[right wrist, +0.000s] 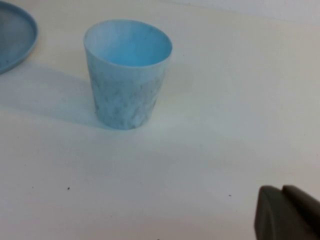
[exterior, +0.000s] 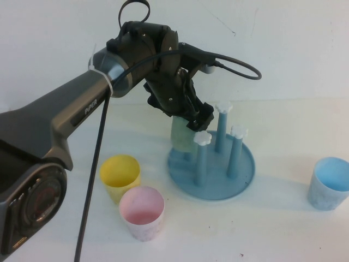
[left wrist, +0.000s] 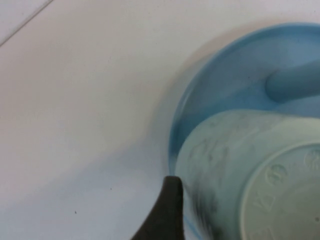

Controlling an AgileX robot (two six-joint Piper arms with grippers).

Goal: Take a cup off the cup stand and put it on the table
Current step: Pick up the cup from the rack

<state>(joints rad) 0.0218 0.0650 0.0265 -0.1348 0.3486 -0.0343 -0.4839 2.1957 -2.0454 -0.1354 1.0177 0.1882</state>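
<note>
The mint-green cup (exterior: 182, 137) stands upside down at the far-left side of the blue cup stand (exterior: 240, 180), over one of its pegs. My left gripper (exterior: 193, 119) reaches down from the left and is open around the cup's upper part. In the left wrist view the cup's base (left wrist: 260, 185) fills the lower corner and one dark finger (left wrist: 169, 207) is beside it, with the stand's rim (left wrist: 200, 90) behind. Three pegs with white caps (exterior: 203, 138) are bare. My right gripper (right wrist: 281, 190) is shut and empty, low over the table (right wrist: 210, 125), out of the high view.
A yellow cup (exterior: 120, 176) and a pink cup (exterior: 142, 212) stand upright on the table left of the stand. A light blue cup (exterior: 329, 183) stands at the right, also in the right wrist view (right wrist: 126, 75). The left arm's cable hangs down at the left.
</note>
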